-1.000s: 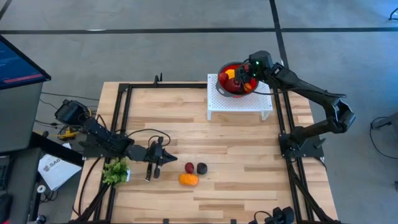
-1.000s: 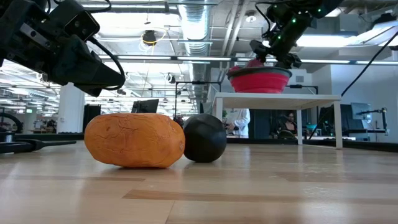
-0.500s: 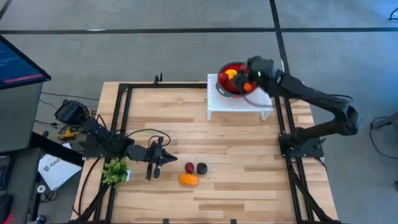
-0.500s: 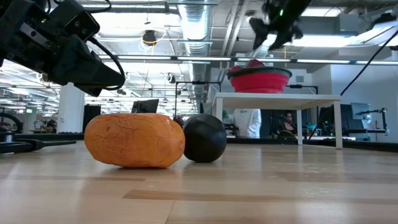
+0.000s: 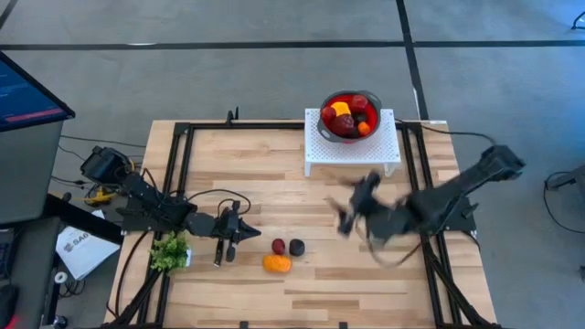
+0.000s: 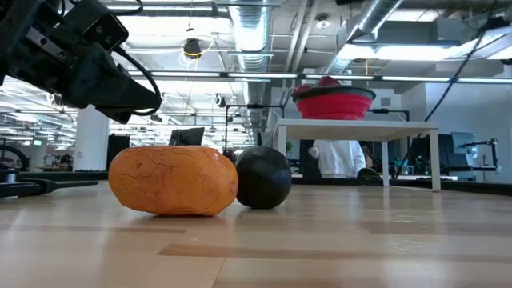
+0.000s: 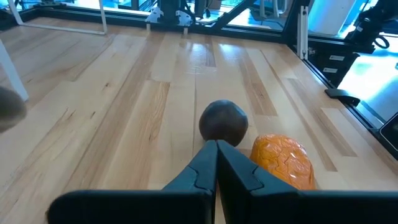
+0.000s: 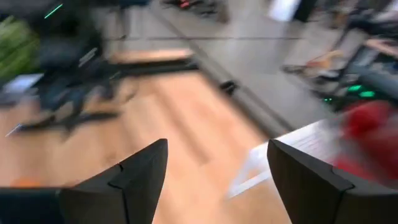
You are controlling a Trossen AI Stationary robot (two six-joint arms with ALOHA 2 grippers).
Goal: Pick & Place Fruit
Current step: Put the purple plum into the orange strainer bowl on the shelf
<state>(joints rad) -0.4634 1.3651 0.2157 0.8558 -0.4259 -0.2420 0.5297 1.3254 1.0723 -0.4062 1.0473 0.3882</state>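
Only overhead shows the red fruit [image 5: 278, 245] beside the orange fruit [image 5: 277, 263].

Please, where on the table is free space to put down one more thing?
Free: the bare wood between the white stand and the three loose fruits, and the strip below them. Crowded: the red bowl, and the left side near the left gripper and leafy bunch.
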